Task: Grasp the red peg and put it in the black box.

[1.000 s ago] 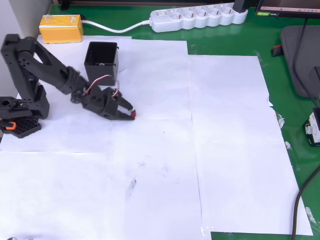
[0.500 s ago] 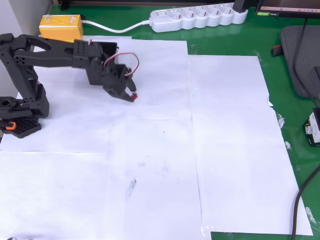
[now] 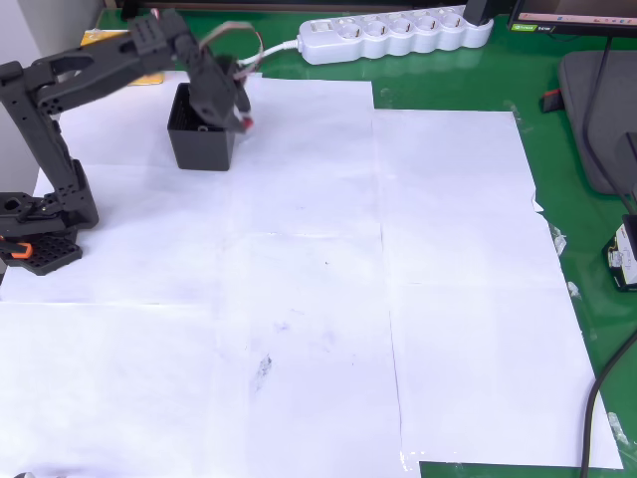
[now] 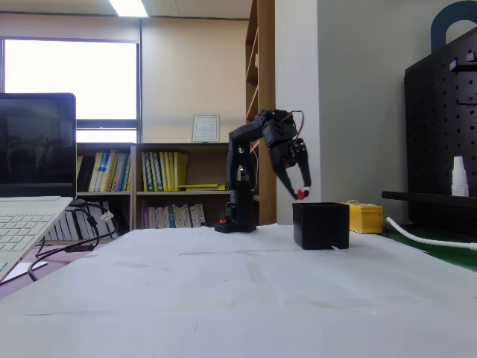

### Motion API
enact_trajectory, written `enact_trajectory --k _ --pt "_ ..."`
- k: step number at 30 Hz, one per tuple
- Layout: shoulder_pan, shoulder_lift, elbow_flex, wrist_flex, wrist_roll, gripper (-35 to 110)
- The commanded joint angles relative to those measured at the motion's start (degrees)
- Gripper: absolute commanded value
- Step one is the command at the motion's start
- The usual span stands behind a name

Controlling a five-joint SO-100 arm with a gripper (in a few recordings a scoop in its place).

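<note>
Overhead, gripper (image 3: 242,118) pinching red peg (image 3: 247,123), raised above right rim of black box (image 3: 199,147), far left.

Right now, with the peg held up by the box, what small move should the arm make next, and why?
Probably shift a little further over the black box before releasing. The gripper is shut on the red peg and raised above the box rim in the fixed view, but in the overhead view the peg sits near the box's right wall rather than over the middle of the opening, so dropping now might miss.
</note>
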Motion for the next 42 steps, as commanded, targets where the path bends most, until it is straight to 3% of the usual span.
enact_trajectory --k 1,9,18,24,28,36,39,40,42 --pt "-5.5 0.5 8.7 6.1 2.6 0" --pt "-12.2 4.3 8.8 11.2 9.6 0" --pt "-13.6 5.4 4.4 6.8 10.6 1" --pt "-13.3 5.4 3.9 6.9 10.3 40" --pt "-13.1 5.4 4.1 7.0 10.1 54" --pt "-11.9 4.1 3.5 7.6 9.0 52" --pt "-9.5 0.8 3.1 7.1 7.6 8" --pt "-8.3 -0.4 3.1 7.3 6.8 0" --pt "-6.2 -2.9 3.2 8.3 3.3 0"
